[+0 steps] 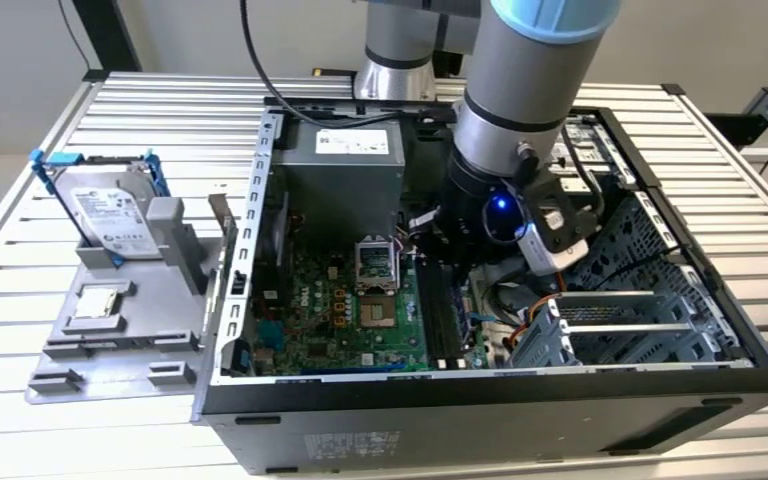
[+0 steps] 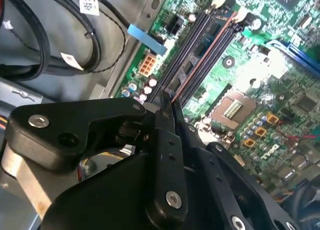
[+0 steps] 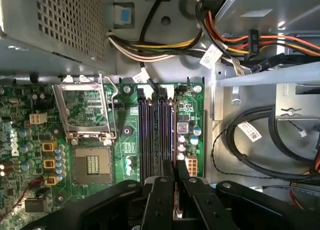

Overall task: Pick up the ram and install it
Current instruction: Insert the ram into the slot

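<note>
My gripper (image 1: 467,258) reaches down into the open computer case (image 1: 491,385), over the motherboard's long black memory sockets (image 3: 155,135). In both wrist views the two black fingers (image 3: 161,190) stand close together, shut on the ram (image 2: 205,55). The ram is seen edge-on, as a thin brownish strip running out from the gripper (image 2: 169,104) along the outermost socket. Whether it sits inside that socket or just above it cannot be told. In the first wrist view the gripper (image 3: 175,182) is at the socket end beside the white connector (image 3: 191,166).
An open processor socket (image 3: 85,112) lies beside the memory sockets. Bundled cables (image 3: 235,40) and the power supply (image 1: 337,170) crowd the case walls, with a metal drive cage (image 1: 624,320) close by. Outside, a silver hard drive with blue rails (image 1: 111,215) stands on a grey fixture (image 1: 117,340).
</note>
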`<state>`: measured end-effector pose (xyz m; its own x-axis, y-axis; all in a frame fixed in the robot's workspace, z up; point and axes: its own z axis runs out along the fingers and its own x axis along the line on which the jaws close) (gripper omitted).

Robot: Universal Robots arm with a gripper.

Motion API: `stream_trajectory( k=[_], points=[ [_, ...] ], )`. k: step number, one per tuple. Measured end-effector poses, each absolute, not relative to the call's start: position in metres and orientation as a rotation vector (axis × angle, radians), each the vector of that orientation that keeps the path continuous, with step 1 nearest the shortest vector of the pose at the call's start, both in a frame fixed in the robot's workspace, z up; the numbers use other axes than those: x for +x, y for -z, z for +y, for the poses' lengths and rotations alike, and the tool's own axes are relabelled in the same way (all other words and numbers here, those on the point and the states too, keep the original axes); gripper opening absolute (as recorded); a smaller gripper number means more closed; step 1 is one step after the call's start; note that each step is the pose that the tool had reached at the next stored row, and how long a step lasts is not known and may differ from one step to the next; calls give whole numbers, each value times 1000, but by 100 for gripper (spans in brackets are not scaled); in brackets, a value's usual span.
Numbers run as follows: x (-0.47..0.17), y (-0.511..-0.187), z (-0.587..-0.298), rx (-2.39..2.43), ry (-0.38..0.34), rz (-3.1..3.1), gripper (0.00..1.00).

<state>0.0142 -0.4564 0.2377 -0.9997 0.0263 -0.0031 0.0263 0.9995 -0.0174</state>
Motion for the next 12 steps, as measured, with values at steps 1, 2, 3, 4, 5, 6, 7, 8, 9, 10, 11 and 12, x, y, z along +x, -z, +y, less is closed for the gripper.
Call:
stream_trajectory(
  k=[1,2,3,4,5,6,7,8,9,10,11,12],
  points=[
    [14,-238,-456,41,27,3138,0],
    [14,-238,-456,40,28,3138,0],
    [14,-238,-456,40,28,3138,0],
    [14,-237,-456,40,27,3138,0],
    [14,-235,-457,40,27,3138,0],
    [14,-234,-457,40,27,3138,0],
    [14,-233,-457,40,27,3138,0],
    [14,-232,-457,40,27,3138,0],
    [14,-231,-457,40,27,3138,0],
    [14,-231,-457,40,27,3138,0],
    [14,-229,-457,40,27,3138,0],
    [14,-228,-457,40,27,3138,0]
  ],
)
